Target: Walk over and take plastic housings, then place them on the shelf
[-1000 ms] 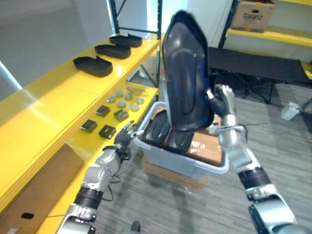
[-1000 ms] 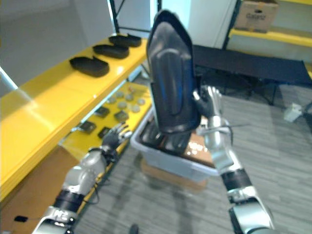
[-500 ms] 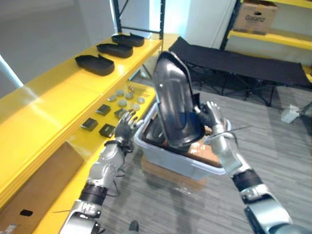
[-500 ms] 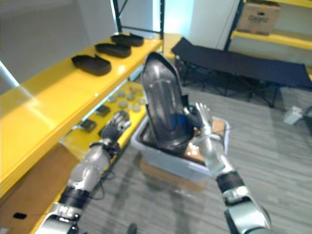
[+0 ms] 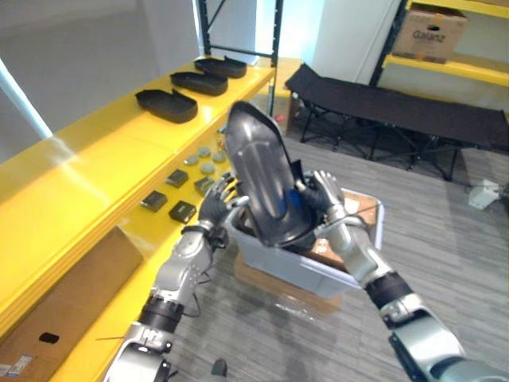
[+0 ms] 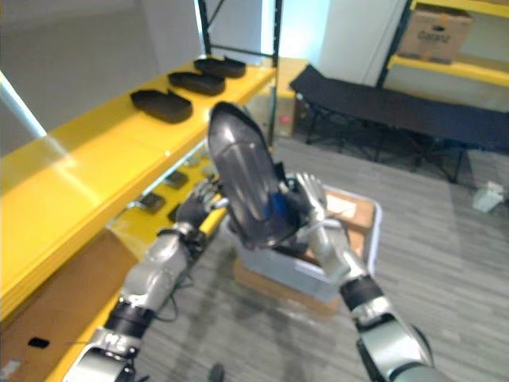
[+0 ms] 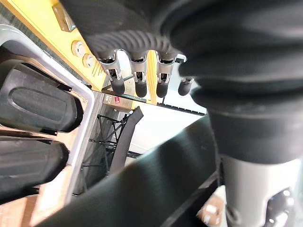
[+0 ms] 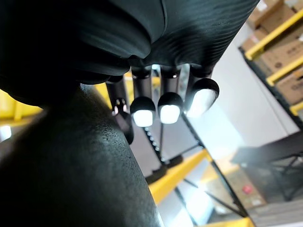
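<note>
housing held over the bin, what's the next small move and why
Probably carry the housing toward the yellow shelf on the robot's left: it stands upright above the grey bin, gripped by the right hand, left hand open beside it.

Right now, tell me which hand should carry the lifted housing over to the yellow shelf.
Left, probably. The right hand grips the housing, upright over the grey bin. The left hand is open beside its other edge, on the side of the yellow shelf, so it can take it.
</note>
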Motion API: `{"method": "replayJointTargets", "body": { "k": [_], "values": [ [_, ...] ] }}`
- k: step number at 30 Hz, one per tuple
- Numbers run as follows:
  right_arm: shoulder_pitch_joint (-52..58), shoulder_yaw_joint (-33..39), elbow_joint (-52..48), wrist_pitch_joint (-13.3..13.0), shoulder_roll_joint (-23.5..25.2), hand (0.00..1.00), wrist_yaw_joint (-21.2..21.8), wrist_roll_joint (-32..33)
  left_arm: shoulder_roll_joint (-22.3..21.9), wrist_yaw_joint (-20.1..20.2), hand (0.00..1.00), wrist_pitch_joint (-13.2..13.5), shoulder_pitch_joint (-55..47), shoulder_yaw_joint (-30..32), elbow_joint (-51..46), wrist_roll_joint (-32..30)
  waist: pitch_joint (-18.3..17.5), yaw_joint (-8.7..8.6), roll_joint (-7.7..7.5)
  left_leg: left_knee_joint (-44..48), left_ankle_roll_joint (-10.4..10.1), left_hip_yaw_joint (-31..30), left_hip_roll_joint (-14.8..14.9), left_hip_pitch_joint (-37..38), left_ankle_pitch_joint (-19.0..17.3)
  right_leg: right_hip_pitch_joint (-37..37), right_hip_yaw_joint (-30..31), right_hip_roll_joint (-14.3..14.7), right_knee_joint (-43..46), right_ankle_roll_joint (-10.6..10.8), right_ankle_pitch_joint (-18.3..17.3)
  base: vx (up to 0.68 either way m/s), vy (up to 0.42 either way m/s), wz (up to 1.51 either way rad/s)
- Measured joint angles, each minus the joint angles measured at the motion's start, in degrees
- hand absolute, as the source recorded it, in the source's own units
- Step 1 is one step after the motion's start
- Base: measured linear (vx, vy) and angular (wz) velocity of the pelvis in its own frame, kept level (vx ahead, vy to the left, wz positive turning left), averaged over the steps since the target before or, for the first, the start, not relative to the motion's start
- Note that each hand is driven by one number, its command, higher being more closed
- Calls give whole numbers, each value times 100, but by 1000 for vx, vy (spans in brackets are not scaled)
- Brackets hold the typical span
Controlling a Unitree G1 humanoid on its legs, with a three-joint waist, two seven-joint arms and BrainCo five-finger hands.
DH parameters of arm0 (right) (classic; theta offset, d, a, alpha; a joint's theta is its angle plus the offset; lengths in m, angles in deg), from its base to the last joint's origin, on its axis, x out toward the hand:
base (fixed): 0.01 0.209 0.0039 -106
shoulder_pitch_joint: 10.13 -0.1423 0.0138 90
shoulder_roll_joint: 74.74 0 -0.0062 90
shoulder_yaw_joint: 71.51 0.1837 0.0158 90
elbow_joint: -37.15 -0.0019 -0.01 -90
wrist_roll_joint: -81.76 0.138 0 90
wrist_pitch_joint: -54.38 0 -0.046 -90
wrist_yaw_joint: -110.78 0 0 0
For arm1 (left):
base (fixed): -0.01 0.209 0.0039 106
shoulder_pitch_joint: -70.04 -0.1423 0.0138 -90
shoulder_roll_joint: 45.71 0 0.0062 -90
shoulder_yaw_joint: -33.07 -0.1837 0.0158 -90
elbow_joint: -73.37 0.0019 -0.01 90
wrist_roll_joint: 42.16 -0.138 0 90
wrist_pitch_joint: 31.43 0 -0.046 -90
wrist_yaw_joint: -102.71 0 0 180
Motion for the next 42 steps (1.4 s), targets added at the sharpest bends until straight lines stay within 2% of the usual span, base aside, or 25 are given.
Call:
{"method": "replayJointTargets", "body": {
  "k": [15, 16, 17, 22, 26, 32, 34, 36, 42],
  "values": [
    [-338, -410, 410, 1, 170, 100, 6, 2, -77, 5, 0, -117, -19, -244, 105, 28, 0, 61, -1, 0, -1, -13, 15, 7, 2, 11, -11, 16, -4, 0, 0, 0, 0, 0],
    [-337, -433, 422, 1, 176, 100, 6, 1, -86, -22, 100, -109, -29, -251, 112, 41, 0, 61, -1, 0, -1, -13, 17, 7, 2, 11, -11, 17, -6, 0, 0, 0, 0, 0],
    [-337, -488, 429, 0, 178, 100, 4, 3, -87, -97, 100, -77, -71, -267, 128, 78, 0, 58, -1, 0, -1, -10, 21, 7, 2, 11, -9, 23, -15, -5, 4, 0, 0, 0],
    [-236, -587, 431, -129, 238, 100, -126, -3, -242, -536, 100, 412, -350, -324, 131, 308, 0, 70, -1, 0, -3, -15, 40, 5, 1, 25, -11, 52, -53, -13, 9, 0, 0, 0],
    [36, -580, 401, -324, 382, 100, -487, -12, -419, -884, 100, 826, -491, -322, 221, 455, 0, 73, -1, -1, -4, -10, 50, 5, 0, 24, -7, 61, -62, -13, 9, 0, 0, 0],
    [407, -583, 158, -393, 587, 100, -790, -74, -634, -1112, 100, 1267, -750, -127, 292, 401, 0, 60, -1, -1, -5, 4, 59, 6, -1, 18, 3, 69, -76, -22, 15, 0, 0, 0],
    [588, -580, -28, -393, 692, 100, -841, -64, -651, -1172, 100, 1496, -817, -122, 290, 382, -1, 58, -2, -1, -6, 10, 62, 6, -2, 13, 11, 70, -78, -23, 16, 0, 0, 0],
    [669, -579, -97, -393, 759, 100, -932, -57, -660, -1203, 100, 1667, -856, -122, 263, 199, -3, 54, -6, -1, -6, 12, 65, 6, -3, 13, 13, 70, -78, -23, 17, 0, 0, 0],
    [943, -580, -335, -395, 922, 100, -1140, 58, -699, -1538, 100, 1871, -923, -122, 62, -485, -78, 49, -121, -1, -22, 20, 92, 10, -15, 2, 45, 70, -80, -24, 17, 0, 0, -1]
  ]
}}
